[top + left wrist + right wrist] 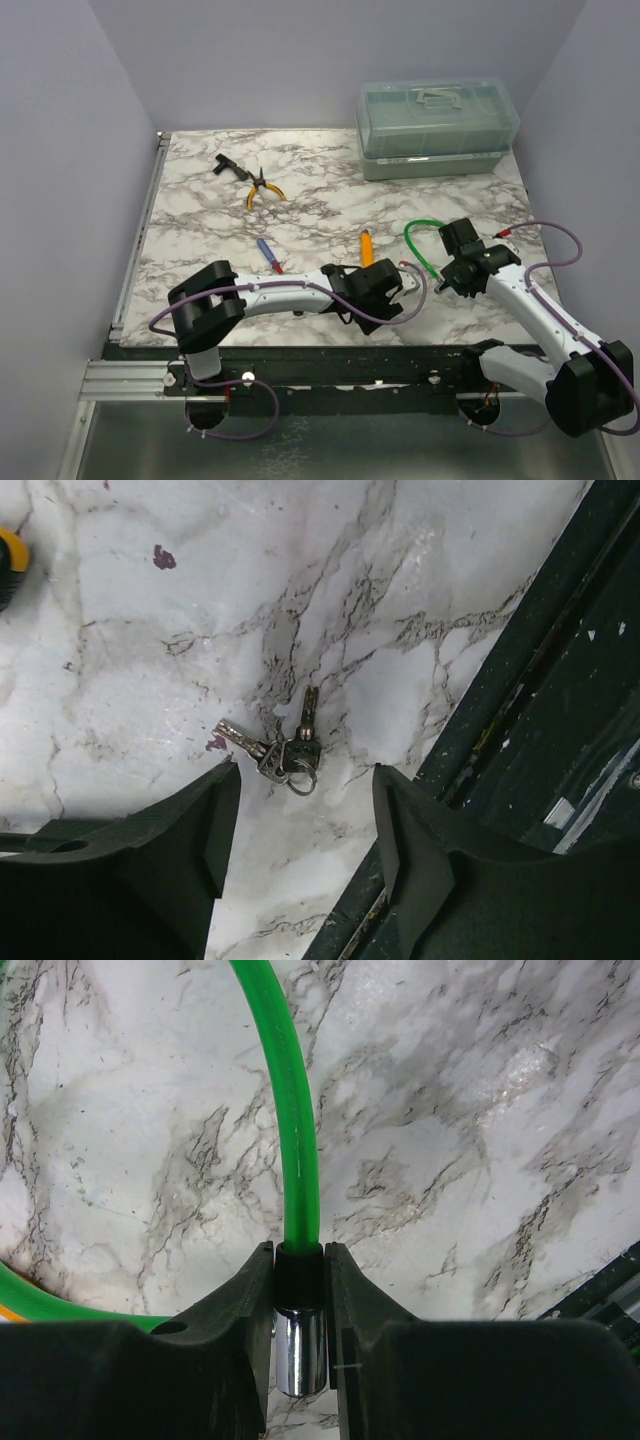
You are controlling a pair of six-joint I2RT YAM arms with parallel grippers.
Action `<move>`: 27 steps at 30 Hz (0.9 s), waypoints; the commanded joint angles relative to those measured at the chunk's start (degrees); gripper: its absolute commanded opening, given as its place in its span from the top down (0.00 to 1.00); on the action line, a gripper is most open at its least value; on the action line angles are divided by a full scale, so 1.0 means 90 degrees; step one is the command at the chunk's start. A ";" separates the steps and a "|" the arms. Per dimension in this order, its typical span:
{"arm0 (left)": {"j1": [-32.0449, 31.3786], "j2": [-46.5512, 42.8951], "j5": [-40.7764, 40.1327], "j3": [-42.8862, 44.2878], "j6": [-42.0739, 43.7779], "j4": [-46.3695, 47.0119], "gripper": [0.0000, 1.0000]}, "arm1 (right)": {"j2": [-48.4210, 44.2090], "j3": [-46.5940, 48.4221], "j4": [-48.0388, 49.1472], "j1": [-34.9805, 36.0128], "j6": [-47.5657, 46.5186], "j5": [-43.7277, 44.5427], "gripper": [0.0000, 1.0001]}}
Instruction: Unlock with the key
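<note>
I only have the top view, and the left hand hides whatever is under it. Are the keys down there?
Observer: Yes. The left wrist view shows the keys, two on a small ring, lying flat on the marble.
Operator: Does the left hand have them?
Observer: No. The left hand is open, and the keys lie in the gap at its fingertips, untouched.
Operator: And the right hand?
Observer: The right hand is shut on the black collar at the end of the green cable. A chrome tip shows between its fingers.
</note>
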 commanded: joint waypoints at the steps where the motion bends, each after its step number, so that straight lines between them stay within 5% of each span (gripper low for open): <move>1: -0.0198 0.0152 -0.0134 0.0124 0.0209 -0.0352 0.41 | -0.0002 0.0004 -0.0099 0.0015 -0.0003 0.0412 1.00; 27: -0.0308 0.0271 -0.0688 0.0194 0.0617 -0.0264 0.43 | 0.0239 -0.0050 0.0078 0.0020 -0.0127 0.0239 1.00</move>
